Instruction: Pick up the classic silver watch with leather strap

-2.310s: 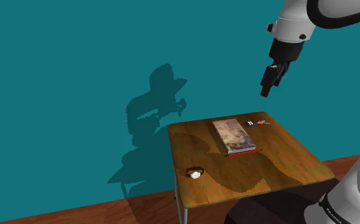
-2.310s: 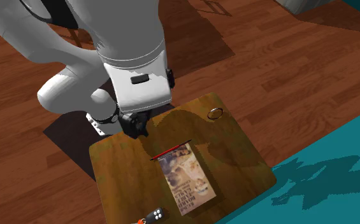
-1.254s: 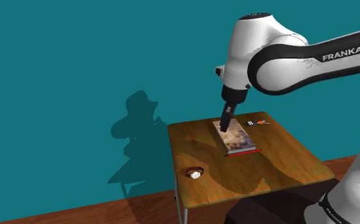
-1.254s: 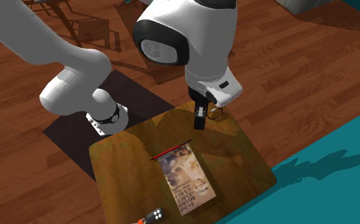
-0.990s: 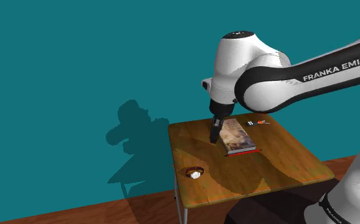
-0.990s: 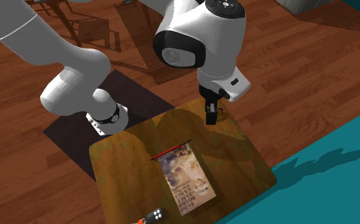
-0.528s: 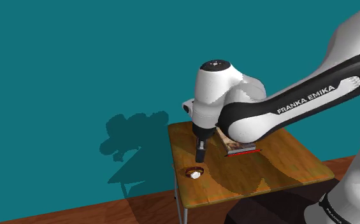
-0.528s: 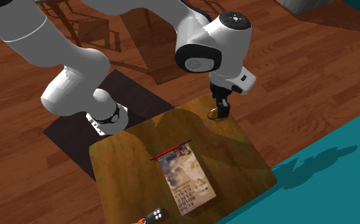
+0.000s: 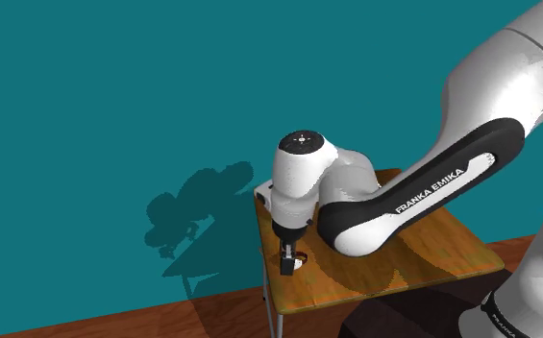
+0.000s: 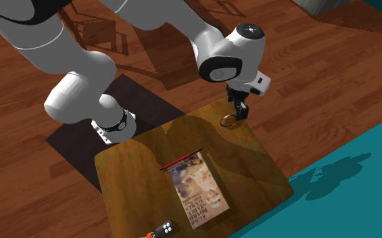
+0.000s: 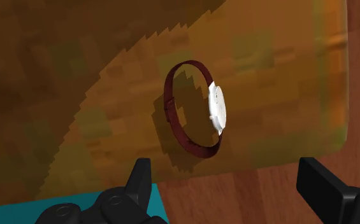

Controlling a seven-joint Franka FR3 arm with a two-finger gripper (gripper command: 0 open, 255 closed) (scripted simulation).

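The watch (image 11: 194, 109), a white face on a dark reddish strap loop, lies near a corner of the wooden counter (image 11: 64, 83), close to its edge. The gripper (image 11: 230, 191) hangs just above it, fingers spread wide and holding nothing. The watch sits in line with the gap between them, untouched.
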